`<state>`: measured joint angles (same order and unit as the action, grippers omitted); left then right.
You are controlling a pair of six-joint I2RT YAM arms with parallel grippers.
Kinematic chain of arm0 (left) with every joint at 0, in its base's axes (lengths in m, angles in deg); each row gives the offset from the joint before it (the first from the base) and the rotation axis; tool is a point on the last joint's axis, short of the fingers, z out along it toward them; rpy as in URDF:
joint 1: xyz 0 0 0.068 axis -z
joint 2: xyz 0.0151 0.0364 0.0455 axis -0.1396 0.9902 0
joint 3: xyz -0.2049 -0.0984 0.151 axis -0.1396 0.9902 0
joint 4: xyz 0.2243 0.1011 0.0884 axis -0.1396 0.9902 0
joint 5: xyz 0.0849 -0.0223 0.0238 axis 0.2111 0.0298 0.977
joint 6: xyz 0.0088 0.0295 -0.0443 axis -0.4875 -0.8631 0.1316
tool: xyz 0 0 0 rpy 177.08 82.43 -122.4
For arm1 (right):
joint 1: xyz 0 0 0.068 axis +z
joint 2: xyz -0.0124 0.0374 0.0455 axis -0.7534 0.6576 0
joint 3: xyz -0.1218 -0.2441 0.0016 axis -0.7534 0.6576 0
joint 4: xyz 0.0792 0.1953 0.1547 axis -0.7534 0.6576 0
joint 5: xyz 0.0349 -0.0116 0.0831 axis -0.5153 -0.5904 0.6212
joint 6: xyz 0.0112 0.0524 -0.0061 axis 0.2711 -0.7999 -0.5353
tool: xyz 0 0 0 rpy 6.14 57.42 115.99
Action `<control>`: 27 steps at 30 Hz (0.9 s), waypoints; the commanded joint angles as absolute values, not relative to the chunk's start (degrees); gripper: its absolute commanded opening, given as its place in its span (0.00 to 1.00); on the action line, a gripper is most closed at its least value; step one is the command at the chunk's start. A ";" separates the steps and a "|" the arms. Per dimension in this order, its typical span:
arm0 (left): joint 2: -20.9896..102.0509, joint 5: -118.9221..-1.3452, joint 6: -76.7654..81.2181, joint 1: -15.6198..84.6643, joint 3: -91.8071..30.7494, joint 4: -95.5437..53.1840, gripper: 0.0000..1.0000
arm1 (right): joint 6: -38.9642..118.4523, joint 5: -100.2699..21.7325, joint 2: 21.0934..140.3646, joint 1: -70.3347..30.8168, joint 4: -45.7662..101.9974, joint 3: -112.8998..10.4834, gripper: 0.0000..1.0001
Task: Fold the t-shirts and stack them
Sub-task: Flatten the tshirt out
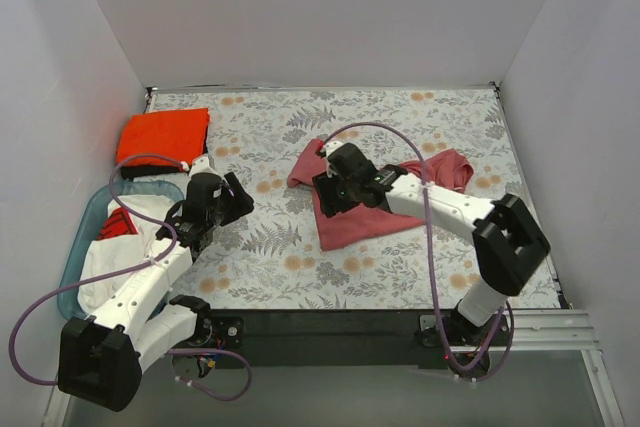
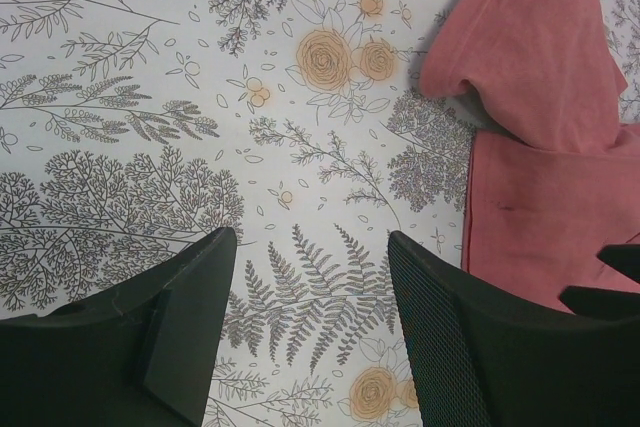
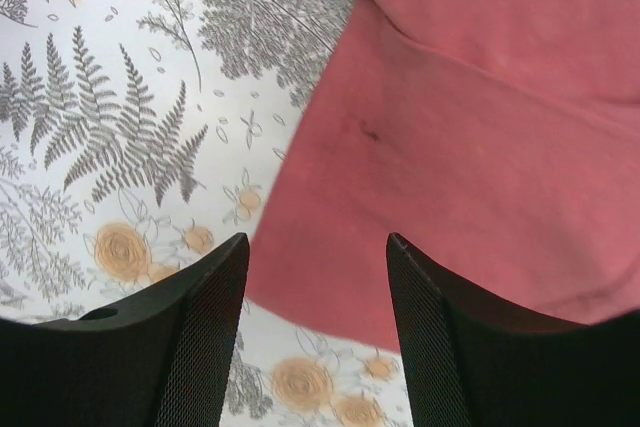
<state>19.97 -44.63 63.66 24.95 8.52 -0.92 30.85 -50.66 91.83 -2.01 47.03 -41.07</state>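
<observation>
The dusty rose-red t-shirt (image 1: pixel 372 212) lies partly folded in the middle of the floral table, one sleeve out to the right. My right gripper (image 1: pixel 327 199) is open and empty, hovering over the shirt's left part; its wrist view shows the jaws (image 3: pixel 318 239) spread above the shirt's (image 3: pixel 470 147) near-left corner. My left gripper (image 1: pixel 238 209) is open and empty over bare table left of the shirt, which shows at the right of its wrist view (image 2: pixel 540 147). The orange t-shirt (image 1: pixel 163 135) lies folded at the far left, on the black t-shirt, of which only an edge (image 1: pixel 140 170) shows.
A blue bin (image 1: pixel 90 209) stands at the left edge, holding white cloth (image 1: pixel 110 267) and a bit of red cloth (image 1: pixel 120 222). White walls close in the table on three sides. The left arm's purple cable loops over the bin.
</observation>
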 commanded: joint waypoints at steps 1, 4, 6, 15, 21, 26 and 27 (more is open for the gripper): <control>19.09 -44.14 62.80 24.55 8.42 -1.41 0.61 | 31.53 -54.46 97.63 0.15 46.59 -47.63 0.63; 19.00 -44.40 62.80 24.55 8.42 -1.32 0.61 | 31.71 -55.17 104.14 1.03 48.25 -53.61 0.61; 19.00 -44.49 62.80 24.55 8.33 -1.32 0.61 | 31.62 -56.13 108.36 1.30 49.31 -57.64 0.59; 18.39 -45.02 62.89 24.55 8.24 -1.32 0.61 | 32.15 -60.79 119.09 2.53 53.36 -65.48 0.57; 18.21 -45.10 62.80 24.55 8.15 -1.41 0.61 | 32.23 -61.76 121.99 2.88 54.94 -65.40 0.51; 18.30 -45.19 62.80 24.46 8.33 -1.32 0.61 | 31.79 -60.89 123.13 2.88 55.03 -62.85 0.41; 18.21 -45.19 62.80 24.55 8.33 -1.32 0.61 | 31.71 -60.62 123.31 2.88 55.12 -62.24 0.37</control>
